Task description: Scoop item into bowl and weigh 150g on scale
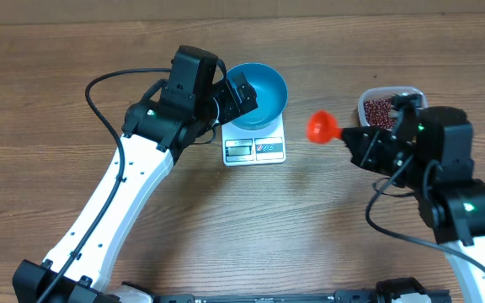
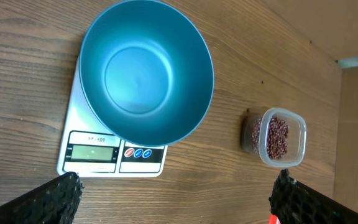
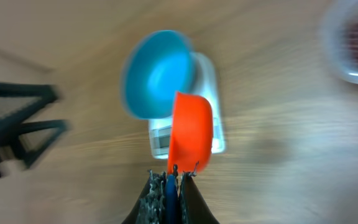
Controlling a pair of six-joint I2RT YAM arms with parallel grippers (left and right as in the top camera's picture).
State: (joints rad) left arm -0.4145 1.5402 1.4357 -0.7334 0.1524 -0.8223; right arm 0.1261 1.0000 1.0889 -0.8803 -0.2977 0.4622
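Observation:
The blue bowl stands empty on the white scale; the left wrist view shows its bare inside and the scale's display. My left gripper is open well above the bowl's left rim, its fingertips wide apart with nothing between them. The red-maroon beans lie in a clear tub to the right. Between scale and tub, my right gripper is shut on the blue handle of an orange scoop. No beans show in the scoop.
The wooden table carries only the scale with the bowl and the tub. The right wrist view is motion-blurred, with the tub at its upper right. Black cables hang beside both arms.

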